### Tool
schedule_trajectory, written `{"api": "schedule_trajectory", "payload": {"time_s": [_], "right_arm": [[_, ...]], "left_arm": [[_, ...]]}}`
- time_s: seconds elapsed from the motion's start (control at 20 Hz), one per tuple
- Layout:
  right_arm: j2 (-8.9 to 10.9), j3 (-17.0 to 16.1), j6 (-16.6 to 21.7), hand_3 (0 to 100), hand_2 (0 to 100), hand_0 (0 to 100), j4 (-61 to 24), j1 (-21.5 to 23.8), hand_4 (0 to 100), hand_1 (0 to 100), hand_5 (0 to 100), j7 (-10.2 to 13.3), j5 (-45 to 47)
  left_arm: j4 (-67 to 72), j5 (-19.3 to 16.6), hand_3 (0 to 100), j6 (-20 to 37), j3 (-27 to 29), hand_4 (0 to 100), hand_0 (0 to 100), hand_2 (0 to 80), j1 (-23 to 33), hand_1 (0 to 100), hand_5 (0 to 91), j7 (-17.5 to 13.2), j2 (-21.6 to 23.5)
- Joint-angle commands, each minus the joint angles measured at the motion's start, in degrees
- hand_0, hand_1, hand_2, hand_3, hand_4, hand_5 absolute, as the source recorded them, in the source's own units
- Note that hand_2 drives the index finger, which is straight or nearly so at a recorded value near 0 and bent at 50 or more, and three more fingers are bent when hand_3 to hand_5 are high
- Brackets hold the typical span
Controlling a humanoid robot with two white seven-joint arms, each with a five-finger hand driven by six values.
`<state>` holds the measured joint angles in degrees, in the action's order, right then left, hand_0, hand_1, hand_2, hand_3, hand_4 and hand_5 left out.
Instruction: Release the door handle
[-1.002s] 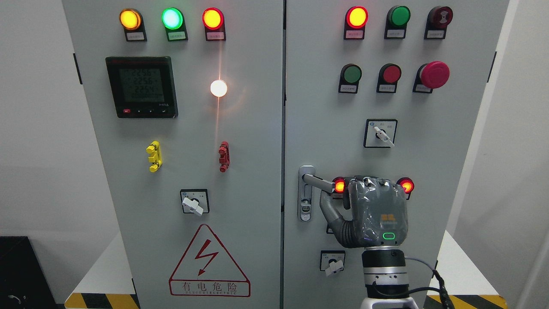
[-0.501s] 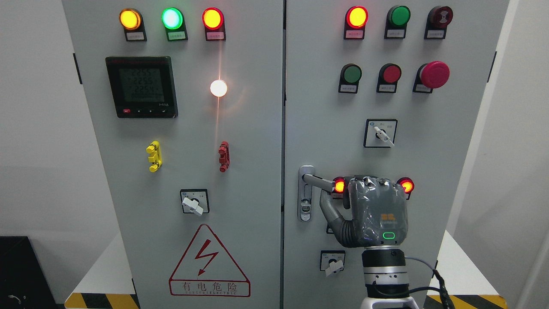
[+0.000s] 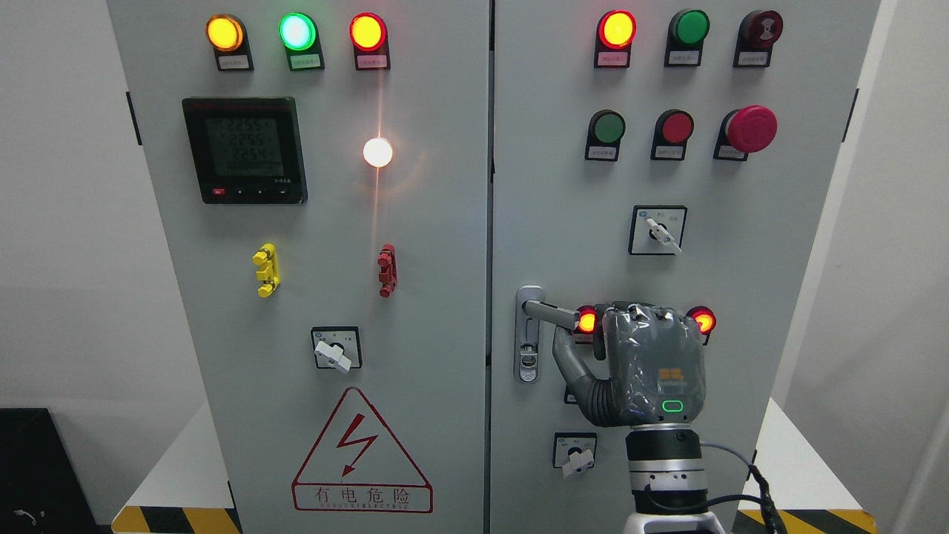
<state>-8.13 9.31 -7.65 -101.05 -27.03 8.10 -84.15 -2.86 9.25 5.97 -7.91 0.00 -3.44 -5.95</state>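
The grey door handle (image 3: 549, 312) on the right cabinet door (image 3: 563, 185) has its lever turned out to the right, above its lock plate (image 3: 527, 356). My right hand (image 3: 652, 363) comes up from the bottom edge, with its back toward the camera. It sits just right of and below the lever's free end. The lever's tip shows bare to the left of the palm. The hand's own body hides whether it touches the lever. The left arm is not in view.
Two lit red lamps (image 3: 586, 320) (image 3: 703, 320) flank the hand. A rotary switch (image 3: 574, 452) sits below the hand, and another rotary switch (image 3: 657, 231) above it. The left door (image 3: 334, 222) carries a meter (image 3: 245, 150), lamps and a warning triangle (image 3: 362, 452).
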Motion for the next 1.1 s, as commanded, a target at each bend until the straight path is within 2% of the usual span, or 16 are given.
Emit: {"api": "schedule_trajectory", "payload": {"time_s": [0.0, 1.05], "right_arm": [[0.04, 0.01, 0.01, 100, 90, 52, -0.03, -0.04, 100, 37, 100, 0.34, 0.04], [-0.05, 0.1, 0.09, 100, 90, 51, -0.38, 0.4, 100, 36, 100, 0.51, 0.04]], "left_arm": [[0.05, 0.07, 0, 0.01, 0.0, 0, 12, 0.0, 0.53, 56, 0.0, 0.01, 0.06], [-0.04, -0.02, 0, 0.01, 0.0, 0, 12, 0.0, 0.53, 56, 0.0, 0.01, -0.03]]}}
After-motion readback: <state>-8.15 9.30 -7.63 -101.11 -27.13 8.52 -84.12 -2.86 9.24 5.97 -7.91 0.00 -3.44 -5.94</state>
